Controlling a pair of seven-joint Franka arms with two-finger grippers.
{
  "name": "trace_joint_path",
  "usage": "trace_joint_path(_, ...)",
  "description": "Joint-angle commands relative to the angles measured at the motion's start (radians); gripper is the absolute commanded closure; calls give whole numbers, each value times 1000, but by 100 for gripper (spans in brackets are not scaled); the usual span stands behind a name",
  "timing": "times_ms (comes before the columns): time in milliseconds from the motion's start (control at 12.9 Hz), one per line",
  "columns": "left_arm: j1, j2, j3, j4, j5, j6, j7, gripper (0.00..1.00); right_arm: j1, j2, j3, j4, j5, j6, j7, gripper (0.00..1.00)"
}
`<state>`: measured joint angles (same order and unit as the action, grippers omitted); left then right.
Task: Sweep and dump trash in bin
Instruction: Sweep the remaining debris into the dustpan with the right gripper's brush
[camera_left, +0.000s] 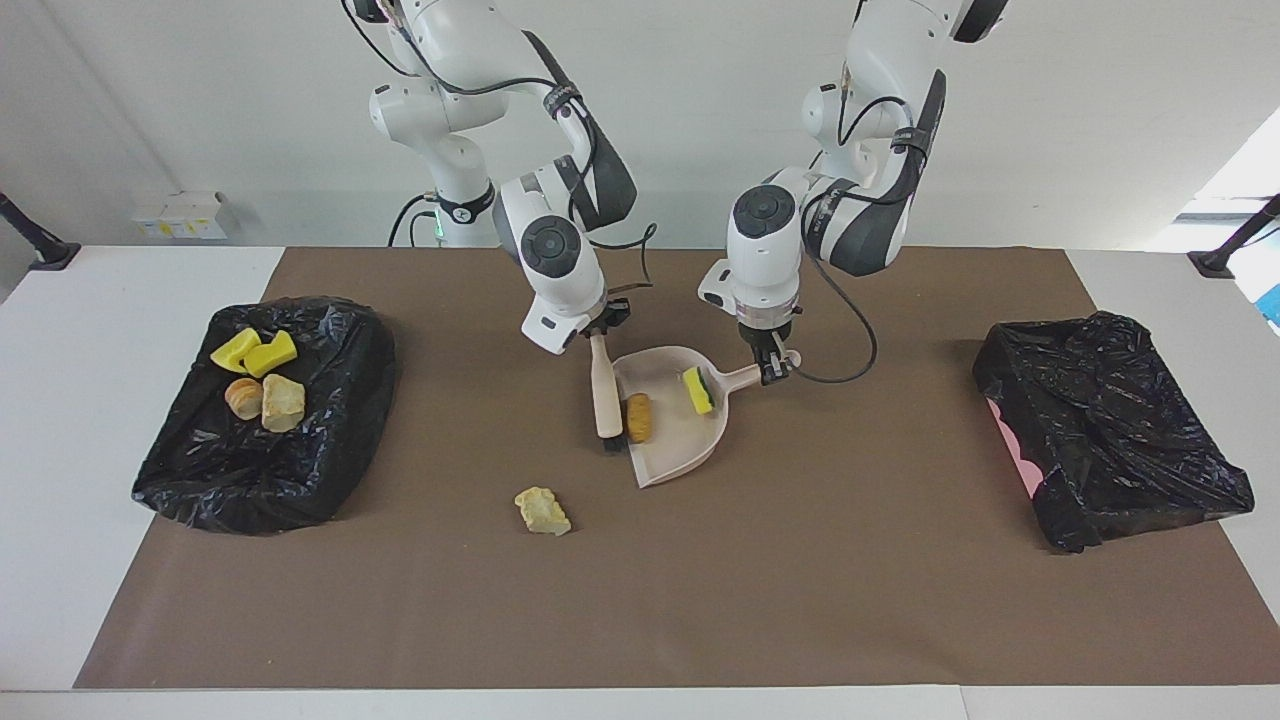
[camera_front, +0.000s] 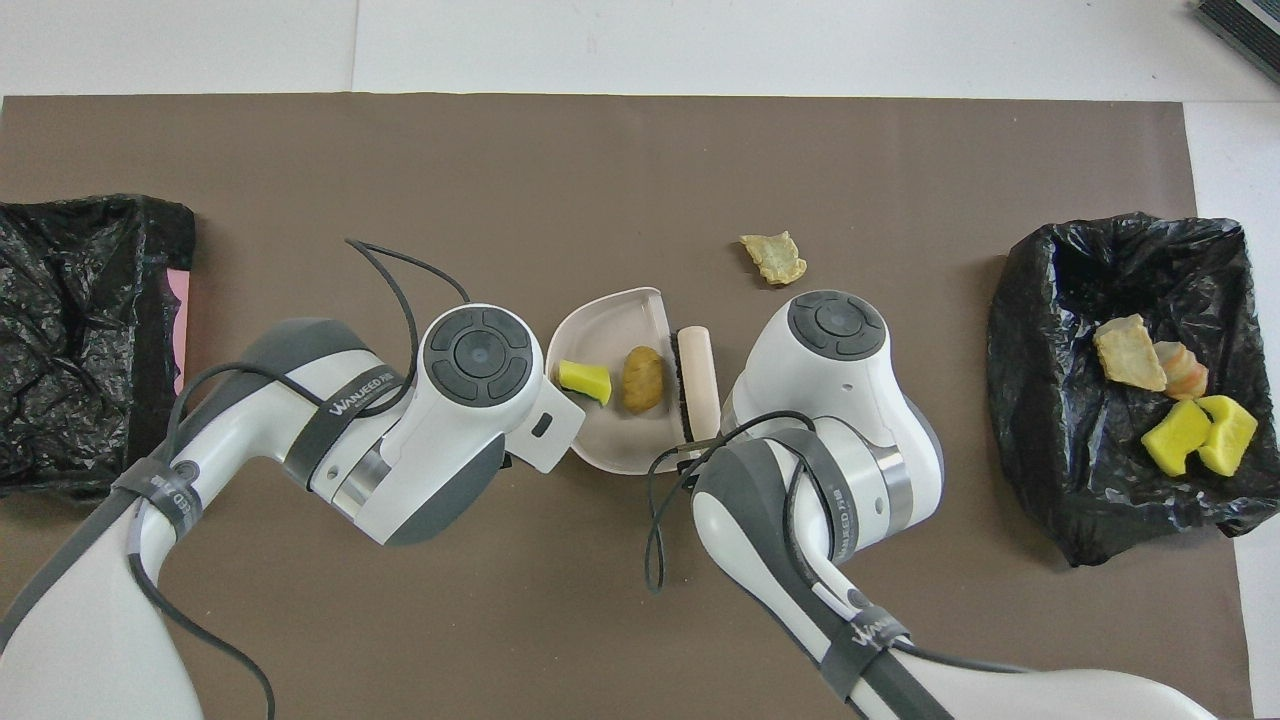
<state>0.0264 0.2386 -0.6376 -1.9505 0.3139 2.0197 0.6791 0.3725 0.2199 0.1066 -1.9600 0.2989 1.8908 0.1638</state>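
Observation:
My left gripper is shut on the handle of the beige dustpan, which lies flat on the brown mat. My right gripper is shut on the beige brush, whose black bristles stand at the dustpan's open lip. Inside the dustpan lie an orange-brown lump and a yellow chunk. A pale beige lump rests on the mat, farther from the robots than the brush. The bin, lined with black plastic, sits at the right arm's end and holds several trash pieces. In the overhead view both wrists hide their fingertips.
A second black-lined bin stands at the left arm's end of the table, with pink showing at its edge. The brown mat covers most of the white table. A cable loops from each wrist.

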Motion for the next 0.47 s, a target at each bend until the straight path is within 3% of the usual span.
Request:
trace_joint_path(0,-10,-39,12,-42,-10,22,10,100,-17,44,1,107,43,-68,-50,100)
trace_joint_path(233,0,-38,13,-42,-35,37,10,100,-62,36,-13,161,16,-133,-43,100)
trace_joint_path(388,1,-36,13,-41,-38,40,10,100,-95,35,-16,176,-122,-142,-38,100)
